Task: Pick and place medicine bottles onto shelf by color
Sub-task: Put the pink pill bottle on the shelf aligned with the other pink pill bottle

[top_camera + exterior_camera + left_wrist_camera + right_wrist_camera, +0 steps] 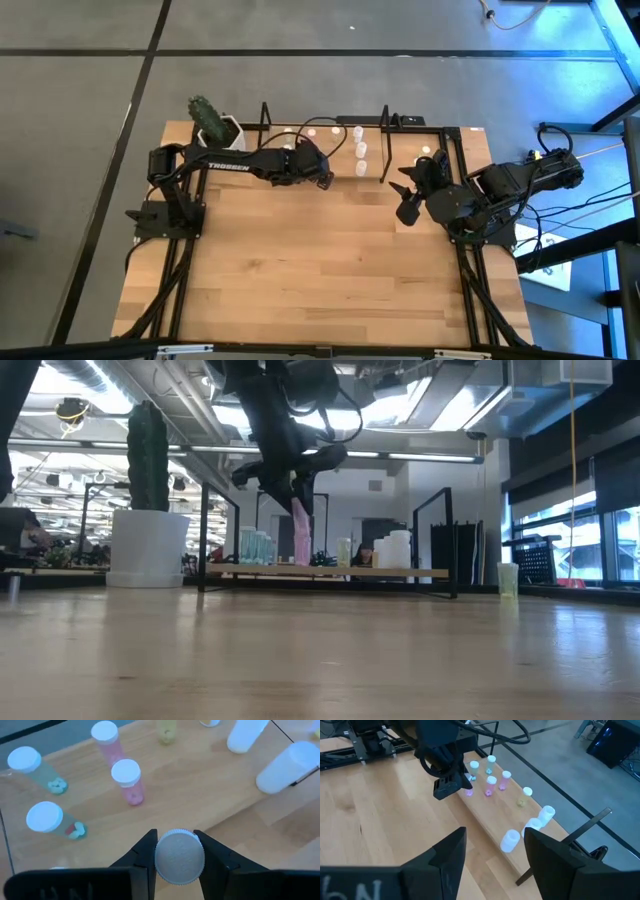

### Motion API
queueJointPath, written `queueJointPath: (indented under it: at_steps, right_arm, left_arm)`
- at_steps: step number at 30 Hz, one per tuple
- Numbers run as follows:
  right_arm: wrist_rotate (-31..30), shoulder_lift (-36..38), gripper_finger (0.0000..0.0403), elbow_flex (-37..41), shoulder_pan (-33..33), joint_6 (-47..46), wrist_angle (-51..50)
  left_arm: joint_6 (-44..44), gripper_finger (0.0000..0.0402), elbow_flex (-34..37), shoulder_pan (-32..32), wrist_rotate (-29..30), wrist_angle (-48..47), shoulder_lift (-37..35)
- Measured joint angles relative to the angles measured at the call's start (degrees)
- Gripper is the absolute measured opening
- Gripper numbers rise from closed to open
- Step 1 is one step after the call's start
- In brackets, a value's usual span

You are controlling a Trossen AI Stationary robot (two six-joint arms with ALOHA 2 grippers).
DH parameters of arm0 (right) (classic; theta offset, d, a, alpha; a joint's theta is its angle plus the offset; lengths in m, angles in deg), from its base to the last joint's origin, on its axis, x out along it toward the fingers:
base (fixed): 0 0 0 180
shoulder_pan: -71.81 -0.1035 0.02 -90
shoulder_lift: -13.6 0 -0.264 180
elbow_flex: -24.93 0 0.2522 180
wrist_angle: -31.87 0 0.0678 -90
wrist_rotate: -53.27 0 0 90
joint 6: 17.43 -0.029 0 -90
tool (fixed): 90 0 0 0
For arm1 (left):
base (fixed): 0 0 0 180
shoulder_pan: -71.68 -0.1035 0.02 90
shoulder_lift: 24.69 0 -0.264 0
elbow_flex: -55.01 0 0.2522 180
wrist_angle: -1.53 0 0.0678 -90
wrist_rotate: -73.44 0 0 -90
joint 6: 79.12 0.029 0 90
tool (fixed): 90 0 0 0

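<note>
The shelf (pixel 385 140) stands at the table's far edge. On its wooden floor (pixel 200 785) stand several medicine bottles: green ones (pixel 45 817), pink ones (pixel 126 772), a yellow one (pixel 165 730) and white ones (pixel 290 765). My left gripper (pixel 179 865) hangs over the shelf's left half, shut on a pink bottle (pixel 302 538). My right gripper (pixel 492 855) waits open, with nothing between its fingers, off the shelf's right end (pixel 408 205). My left gripper pinches the bottle's white ribbed cap (pixel 179 851) between its two fingers, one on each side. The fingers come slanting down from the near left. The pink bottle hangs nearly upright below them, its lower end (pixel 303 558) just above the shelf floor; whether it touches, I cannot tell.
A white pot with a cactus (pixel 215 125) stands left of the shelf at the far left. A pale bottle (pixel 508 580) stands on the table right of the shelf. Black rails (pixel 470 290) run along both table sides. The wide wooden tabletop (pixel 320 270) lies nearer.
</note>
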Motion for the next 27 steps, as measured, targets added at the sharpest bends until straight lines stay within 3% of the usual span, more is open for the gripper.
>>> queueJointPath:
  at_steps: [14, 27]
  right_arm:
    - [0.0, 0.0, 0.0202, 0.0, 0.0, 0.0, 0.2]
    - [-0.1, 0.0, 0.0202, 0.0, 0.0, 0.0, 0.2]
  left_arm:
    - [-10.9, 0.0097, 0.0, 1.7, 4.6, -1.1, 3.5]
    - [-9.7, 0.0099, -0.1, -0.2, 2.5, -1.5, 4.6]
